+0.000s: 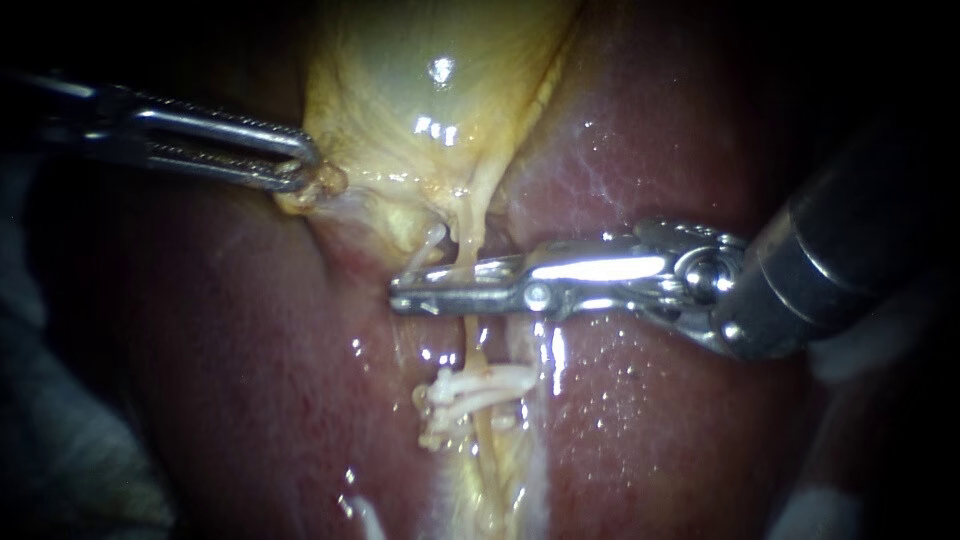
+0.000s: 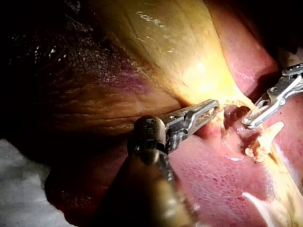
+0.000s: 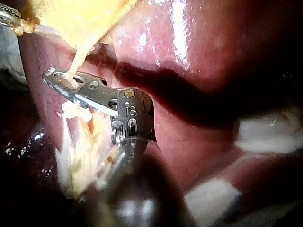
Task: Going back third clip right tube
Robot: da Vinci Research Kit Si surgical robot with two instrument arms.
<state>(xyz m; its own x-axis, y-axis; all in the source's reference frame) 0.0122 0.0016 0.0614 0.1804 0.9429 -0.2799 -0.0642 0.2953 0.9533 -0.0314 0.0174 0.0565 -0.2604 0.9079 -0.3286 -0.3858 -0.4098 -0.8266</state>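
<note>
Dark red, wet-sheened liver (image 1: 650, 420) forms the bed beneath both instruments; the pale yellow, glistening gallbladder (image 1: 430, 110) lies ahead of the left instrument and beyond the right one's upper jaw. Right instrument (image 1: 402, 295), a steel shaft ending in two long slim jaws: the jaws stand only slightly apart, with a thin dark gap along their length; they lie across the thin yellowish tube (image 1: 467, 240), which runs through that gap; they are still closed on it, with the clip just placed between them. Left instrument (image 1: 300, 165), with slotted steel jaws: closed on a fold at the gallbladder's edge. A cluster of small white plastic clips (image 1: 470, 393) sits on the tube just past the right jaws, on the side away from the gallbladder; they lie crowded and crosswise to the tube, and their count cannot be made out. A small white curved piece (image 1: 428, 248) beside the jaw tips, on the gallbladder side, may be a further clip; this is uncertain. Judged progress: clipping appears done; the withdrawal looks not yet begun, since the jaws are still closed on the tube; what is left is to open them and back them clear without snagging tube or clips.
</note>
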